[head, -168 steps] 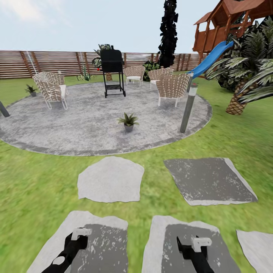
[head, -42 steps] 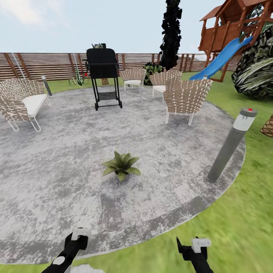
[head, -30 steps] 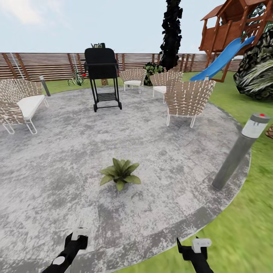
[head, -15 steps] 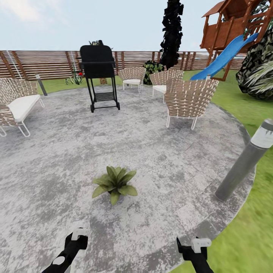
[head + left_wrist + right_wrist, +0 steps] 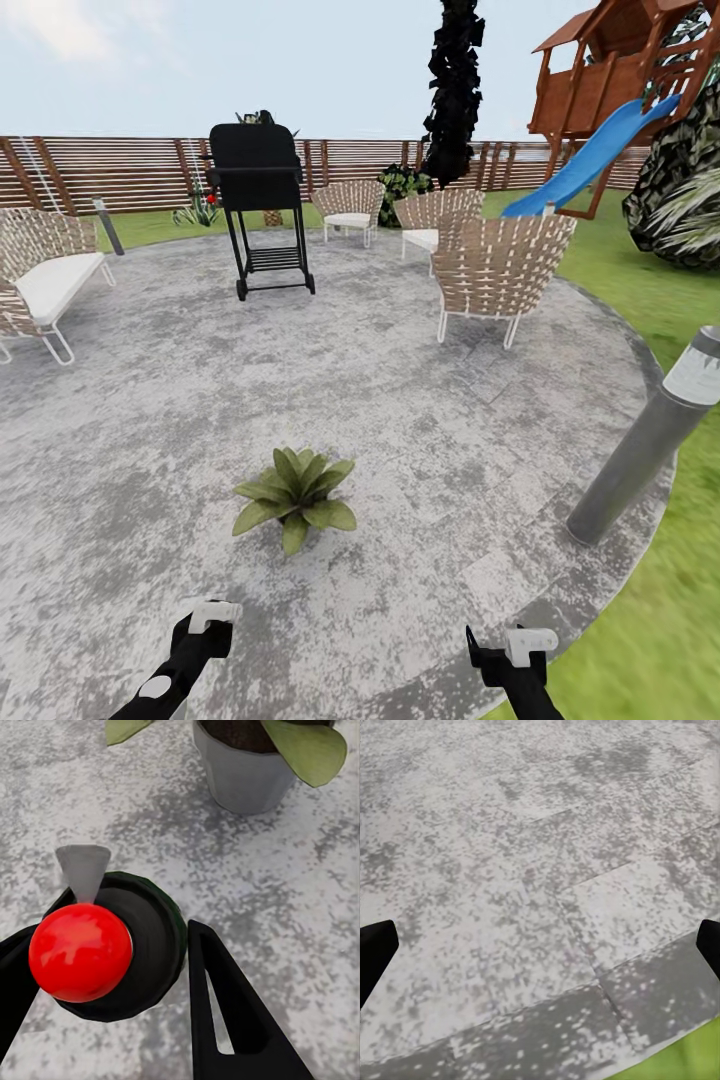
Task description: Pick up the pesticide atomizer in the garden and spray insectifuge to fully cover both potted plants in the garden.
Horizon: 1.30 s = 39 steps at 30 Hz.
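Between our left gripper's (image 5: 112, 997) two black fingers (image 5: 225, 1012) sits the pesticide atomizer (image 5: 105, 945), seen end-on as a dark round body with a glossy red ball top and a small grey cone nozzle; the fingers are closed against its sides, so we are holding it. Just beyond the nozzle stands a small grey pot (image 5: 244, 776) of one potted plant (image 5: 293, 490), with pointed green leaves (image 5: 304, 746) spreading over its rim. From our head camera that rosette sits on the round grey stone patio (image 5: 420, 400), close ahead of the left gripper (image 5: 205, 625) and slightly toward our right side.

Our right gripper (image 5: 510, 650) hangs low beside the left one, well apart from the plant. Its two black fingertips (image 5: 375, 952) show at opposite edges of the wrist picture, spread wide with bare mottled paving between them and a sliver of green lawn (image 5: 690, 1057) past the patio's darker border.

Farther ahead of both grippers stand a black wheeled barbecue grill (image 5: 258, 200), several woven wicker chairs (image 5: 495, 270), a grey bollard lamp (image 5: 650, 440) at the patio edge off our right, the brown slatted wooden fence (image 5: 130, 170), and a wooden play tower with a blue slide (image 5: 590, 155).
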Motion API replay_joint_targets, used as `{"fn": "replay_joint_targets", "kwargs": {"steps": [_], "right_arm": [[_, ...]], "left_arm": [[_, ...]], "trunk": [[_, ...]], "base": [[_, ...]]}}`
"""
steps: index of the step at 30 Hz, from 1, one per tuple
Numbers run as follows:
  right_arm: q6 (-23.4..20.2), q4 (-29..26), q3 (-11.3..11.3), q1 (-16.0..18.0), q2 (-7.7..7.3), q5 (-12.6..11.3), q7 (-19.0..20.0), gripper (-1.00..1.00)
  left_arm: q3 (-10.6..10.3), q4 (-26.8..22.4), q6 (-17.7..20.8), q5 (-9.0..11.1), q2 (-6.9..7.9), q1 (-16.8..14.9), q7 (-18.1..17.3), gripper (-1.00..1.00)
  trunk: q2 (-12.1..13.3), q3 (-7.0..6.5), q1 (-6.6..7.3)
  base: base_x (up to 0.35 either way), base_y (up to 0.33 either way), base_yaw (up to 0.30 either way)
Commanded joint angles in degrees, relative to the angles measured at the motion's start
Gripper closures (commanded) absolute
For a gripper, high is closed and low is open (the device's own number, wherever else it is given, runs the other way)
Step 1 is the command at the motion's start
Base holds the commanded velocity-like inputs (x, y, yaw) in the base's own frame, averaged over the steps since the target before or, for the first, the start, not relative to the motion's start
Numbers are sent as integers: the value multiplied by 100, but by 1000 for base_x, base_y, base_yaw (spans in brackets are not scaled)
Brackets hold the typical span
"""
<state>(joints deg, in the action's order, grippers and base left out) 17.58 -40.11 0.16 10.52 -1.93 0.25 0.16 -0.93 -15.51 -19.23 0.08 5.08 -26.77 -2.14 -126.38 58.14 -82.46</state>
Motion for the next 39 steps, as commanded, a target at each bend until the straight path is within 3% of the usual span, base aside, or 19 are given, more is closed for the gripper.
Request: {"fn": "replay_joint_targets", "kwargs": {"steps": [1,9,13,14,15,16,19,20,21,23,24,25,27,29,30,33,36,37,39], "right_arm": [[17,3,2,2,3,2,2,-100],[9,1,99,2,33,39,16,-100],[7,-26,521,2,33,293,19,-100],[5,-56,723,2,27,475,23,-100],[4,-71,781,2,25,545,24,-100],[-4,-126,914,2,21,789,30,-100],[-24,-233,1037,7,19,1357,96,-100],[-33,-252,1059,27,29,1594,298,-100],[-37,-256,1064,38,33,1657,409,-100],[-55,-272,1076,152,52,1832,1143,-100],[-63,-273,1078,190,56,1849,1303,-100],[-139,-279,1080,310,65,1882,1719,-100],[-361,-287,1086,437,82,1902,2153,-100],[-611,-303,1089,533,127,1912,2553,-100],[-750,-335,1090,594,154,1919,2842,-100],[-867,-399,1091,699,176,1924,3230,-100],[-898,-413,1091,765,187,1925,3342,-100],[-908,-416,1091,811,193,1920,3390,-100],[-912,-410,1091,880,198,1918,3453,-100]], "left_arm": [[-7,4,-19,1,2,-3,-18,100],[-62,-72,-24,-31,16,-3,-42,100],[-102,-88,-21,-46,33,-5,-105,100],[-107,-90,-18,-98,51,-12,-259,100],[-115,-91,-13,-136,60,-13,-344,100],[-167,-92,17,-308,87,-13,-673,100],[-243,-81,105,-843,237,-12,-1436,100],[-259,-78,126,-1125,353,-12,-1745,100],[-263,-77,130,-1216,393,-12,-1842,100],[-272,-73,143,-1617,547,-12,-2374,100],[-273,-71,144,-1691,567,-12,-2507,100],[-274,-70,146,-1903,609,-23,-2930,100],[-275,-68,156,-2192,639,-52,-3451,100],[-276,-67,161,-2431,652,-74,-3775,100],[-276,-67,166,-2567,655,-78,-3894,100],[-276,-79,289,-2784,651,-89,-3989,100],[-276,-124,642,-2937,628,-96,-4033,100],[-276,-286,909,-3041,599,-98,-4118,100],[-276,-515,1055,-3130,583,-99,-4311,100]], "trunk": [[-2,4,1],[-2,4,1],[-2,4,1],[-2,4,1],[-2,4,1],[-2,4,1],[-2,4,1],[-2,4,1],[-2,4,1],[-2,4,1],[-2,4,1],[-2,4,1],[-2,4,1],[-2,4,1],[-2,4,1],[-2,4,1],[-2,4,1],[-2,4,1],[-2,4,1]], "base": [[1,-1,0],[0,0,0],[0,0,0],[0,0,0],[0,0,0],[0,0,0],[0,0,0],[0,0,0],[0,0,0],[0,0,0],[0,0,0],[0,0,0],[0,0,0],[0,0,0],[0,0,0],[0,0,0],[0,0,0],[0,0,0],[0,0,0]]}}
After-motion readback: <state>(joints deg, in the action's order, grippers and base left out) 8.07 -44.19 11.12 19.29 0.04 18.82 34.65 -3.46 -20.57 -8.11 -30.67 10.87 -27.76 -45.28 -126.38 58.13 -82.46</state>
